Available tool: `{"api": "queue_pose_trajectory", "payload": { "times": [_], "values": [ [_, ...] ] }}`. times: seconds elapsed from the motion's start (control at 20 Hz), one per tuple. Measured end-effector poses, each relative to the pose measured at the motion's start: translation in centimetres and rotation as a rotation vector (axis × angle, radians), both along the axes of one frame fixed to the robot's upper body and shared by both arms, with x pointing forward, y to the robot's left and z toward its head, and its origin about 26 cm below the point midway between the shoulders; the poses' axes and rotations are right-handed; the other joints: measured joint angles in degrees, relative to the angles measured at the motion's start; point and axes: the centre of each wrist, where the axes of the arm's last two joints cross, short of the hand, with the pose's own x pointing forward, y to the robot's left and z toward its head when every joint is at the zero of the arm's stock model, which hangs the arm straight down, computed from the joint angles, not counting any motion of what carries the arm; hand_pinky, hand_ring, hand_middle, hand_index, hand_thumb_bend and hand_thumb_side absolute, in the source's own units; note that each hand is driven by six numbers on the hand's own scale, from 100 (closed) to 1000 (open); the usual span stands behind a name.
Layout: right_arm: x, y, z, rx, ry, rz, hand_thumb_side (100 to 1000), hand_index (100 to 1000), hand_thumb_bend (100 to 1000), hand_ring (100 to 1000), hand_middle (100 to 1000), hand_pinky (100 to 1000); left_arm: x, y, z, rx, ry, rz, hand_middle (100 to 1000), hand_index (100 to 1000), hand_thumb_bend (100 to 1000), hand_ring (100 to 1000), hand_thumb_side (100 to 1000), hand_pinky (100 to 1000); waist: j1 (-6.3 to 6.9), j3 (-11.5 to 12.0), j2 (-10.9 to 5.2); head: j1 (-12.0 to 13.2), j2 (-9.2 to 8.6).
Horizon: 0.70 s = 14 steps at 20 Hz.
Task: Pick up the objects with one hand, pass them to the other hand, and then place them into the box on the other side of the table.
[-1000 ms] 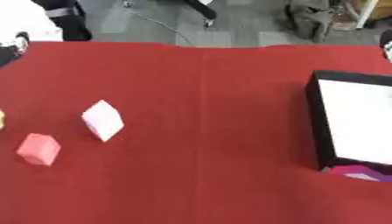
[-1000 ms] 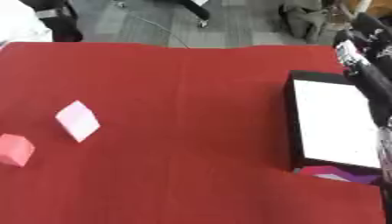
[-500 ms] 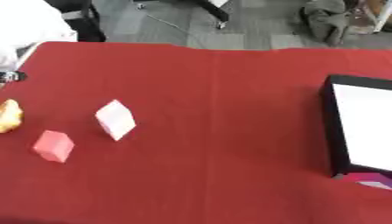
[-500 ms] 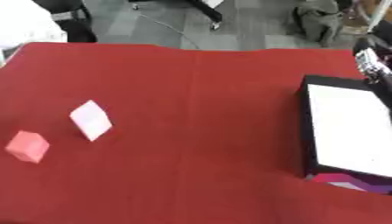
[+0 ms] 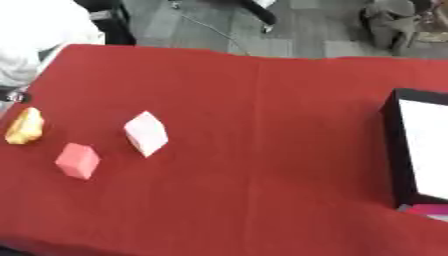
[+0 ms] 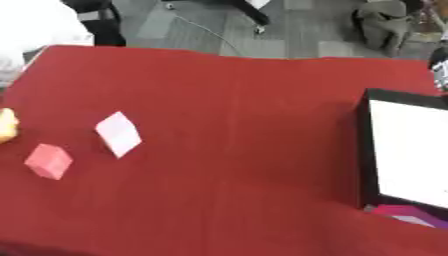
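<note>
Red cloth [image 5: 262, 150] covers the whole table under my cameras, with grey floor beyond its far edge. I can read no writing or label on anything.

On my left side lie three things, apart from one another: a pale pink block [image 5: 146, 133] tilted on a corner, a deeper pink cube [image 5: 77, 160] just nearer and to its left, and a yellow lump [image 5: 24, 126] close to the left edge. On the right stands the box [image 6: 366, 150], black-walled with a white inside. At its near end sits something magenta [image 6: 404, 212]; I cannot tell whether it is in the box or just outside it.

Something white [image 5: 39, 35] fills the far left corner, too blurred to name. A dark bit [image 6: 439, 67] shows at the right edge near the box; I cannot tell what it is. The dark tip of my left hand shows at the left edge, near the yellow lump, but I cannot say how that hand stands. Nothing lies between the blocks and the box.
</note>
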Motion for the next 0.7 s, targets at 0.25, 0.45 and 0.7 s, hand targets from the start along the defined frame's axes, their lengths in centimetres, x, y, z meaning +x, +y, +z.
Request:
{"api": "queue_pose_trajectory", "payload": {
  "times": [0.25, 0.45, 0.7],
  "values": [
    [0.0, 0.0, 0.0, 0.000, 0.000, -0.001, 555, 1000, 100, 1000, 1000, 1000, 0.2, 0.4, -1.9, -0.002, 0.055, 0.033, 831, 911, 637, 896, 375, 934, -0.03, -0.07, 0.00, 0.66, 0.10],
    [0.0, 0.0, 0.0, 0.000, 0.000, 0.000, 555, 1000, 100, 1000, 1000, 1000, 0.6, 0.3, -3.7, 0.000, 0.103, 0.049, 841, 928, 651, 907, 361, 946, -0.10, -0.13, 0.00, 0.77, 0.11],
    [0.0, 0.1, 0.0, 0.000, 0.001, 0.002, 555, 1000, 100, 1000, 1000, 1000, 1.0, -0.3, -6.1, 0.022, 0.166, 0.073, 843, 930, 614, 912, 330, 950, -0.37, -0.38, 0.00, 0.70, 0.11]
  ]
}}
